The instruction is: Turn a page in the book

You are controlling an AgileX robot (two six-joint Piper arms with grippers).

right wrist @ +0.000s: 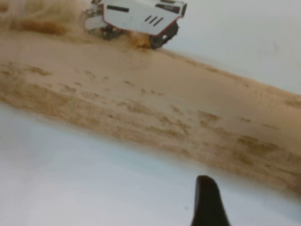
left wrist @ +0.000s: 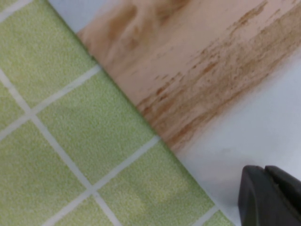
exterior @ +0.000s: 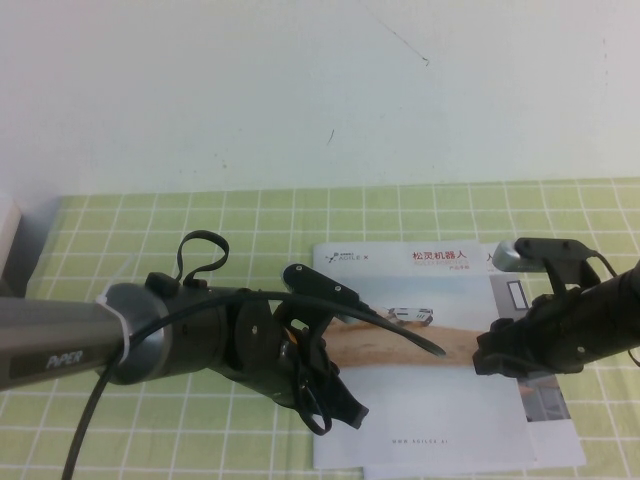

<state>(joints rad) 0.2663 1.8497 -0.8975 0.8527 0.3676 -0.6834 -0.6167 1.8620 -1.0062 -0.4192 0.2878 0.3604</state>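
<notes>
On the green checked tablecloth (exterior: 150, 230), in the lower middle of the high view, I see the book (exterior: 430, 420) lying flat and closed. Its cover, the page (exterior: 420, 345) I am after, faces up: red Chinese title near the top, a white vehicle on a band of tan sand across the middle, white below. A second booklet (exterior: 545, 400) with a grey photo peeks out from beneath its right edge.

My left arm comes in from the left of the frame, and the left gripper (exterior: 335, 405) sits over the book's left edge, low in the centre. Through the left wrist view I see that edge running diagonally against the cloth, with two dark fingertips (left wrist: 270, 197) in the lower right corner just above the white paper; those fingers are closed together.

My right arm reaches in from the right of the frame, and the right gripper (exterior: 500, 355) hangs over the right side of the cover, at the end of the sand band. The right wrist view looks down on the vehicle and the sand, with a single dark fingertip (right wrist: 207, 205) at the bottom; I cannot tell how wide this pincer stands, and I see no paper caught in it.
</notes>
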